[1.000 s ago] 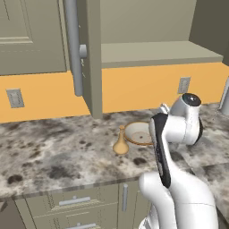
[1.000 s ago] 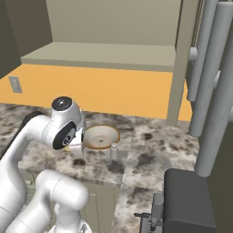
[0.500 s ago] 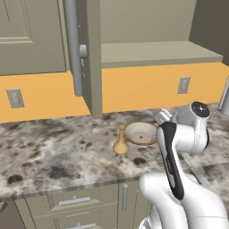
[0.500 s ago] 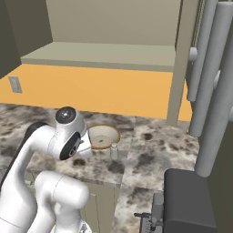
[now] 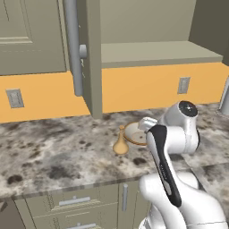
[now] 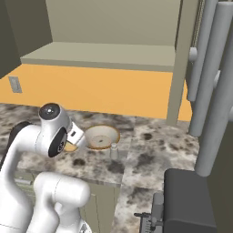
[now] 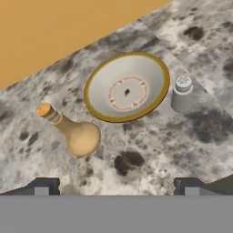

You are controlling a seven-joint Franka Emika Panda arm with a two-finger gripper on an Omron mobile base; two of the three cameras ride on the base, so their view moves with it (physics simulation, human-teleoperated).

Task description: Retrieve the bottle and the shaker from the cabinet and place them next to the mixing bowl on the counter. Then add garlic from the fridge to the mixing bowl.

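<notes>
The white mixing bowl [image 7: 126, 86] sits on the speckled counter [image 7: 191, 136]. A tan bottle [image 7: 75, 132] stands just to the bowl's left, and the small grey shaker [image 7: 182, 94] stands just to its right. My gripper [image 7: 116, 186] hovers above and in front of all three, open with nothing between its fingertips. From the base, the bowl [image 5: 134, 133] and bottle [image 5: 118, 144] sit beside my arm, and the shaker [image 6: 114, 151] stands by the bowl [image 6: 101, 136]. The cabinet [image 5: 147, 49] above stands open, its shelf bare.
The cabinet door [image 5: 31, 36] with its long bar handle [image 5: 71, 44] hangs open on the left. Fridge handles [image 6: 214, 91] rise at the right, beside a dark block [image 6: 191, 200]. Drawers [image 5: 71, 201] sit under the counter, and outlets [image 5: 14, 97] dot the orange wall.
My arm's upper joints have swung and the hand has shifted slightly near the bowl. Bottle, shaker and bowl have stayed put, and the jaws remain wide.
</notes>
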